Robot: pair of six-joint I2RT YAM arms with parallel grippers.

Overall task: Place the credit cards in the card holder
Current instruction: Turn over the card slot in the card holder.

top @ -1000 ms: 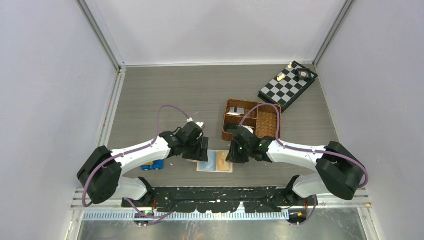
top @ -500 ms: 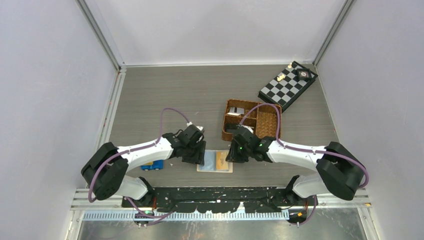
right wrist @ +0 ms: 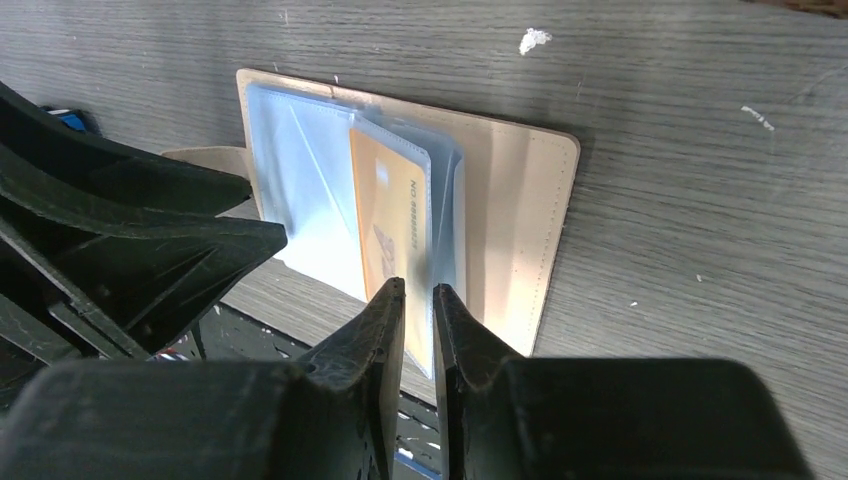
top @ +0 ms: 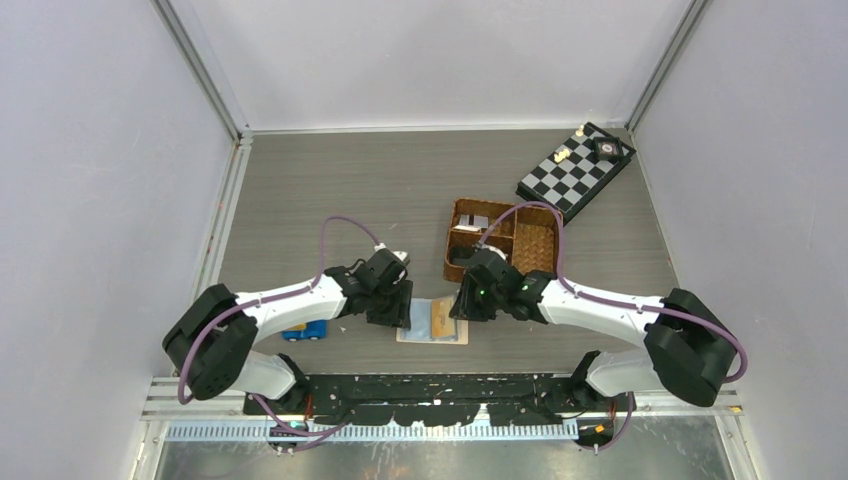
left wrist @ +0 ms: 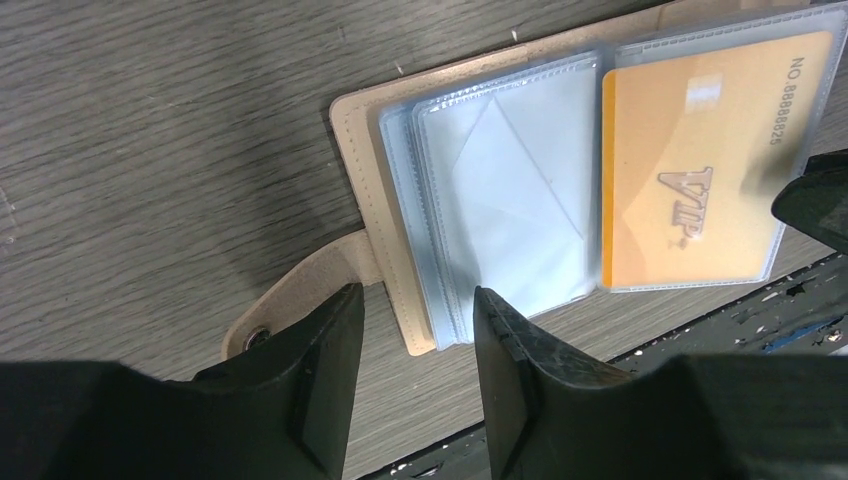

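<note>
- The card holder (top: pixel 432 322) lies open on the table (top: pixel 330 200), at the lower middle of the top view, between the two hands.
- One of the credit cards, the yellow card (left wrist: pixel 700 180), already sits inside a clear sleeve (right wrist: pixel 440 200) on the right half of the holder. This part looks done.
- The sleeves on the left half, pale blue-grey, look empty, so there is room for more cards.
- The left hand (left wrist: pixel 415 295) is spread and holds nothing. Its fingers stand on both sides of the holder's left edge, just beside the snap tab (left wrist: pixel 290 315).
- The right hand (right wrist: pixel 418 290) is almost pressed together. It seems to pinch the near edge of the sleeve with the yellow card.
- No other card is in a hand. In the brown basket (top: pixel 505 206), above the holder in the top view, something pale and something dark lie, but I cannot tell if they are cards.
- My judgement: the task is about one card along, and the other cards still wait.
</note>
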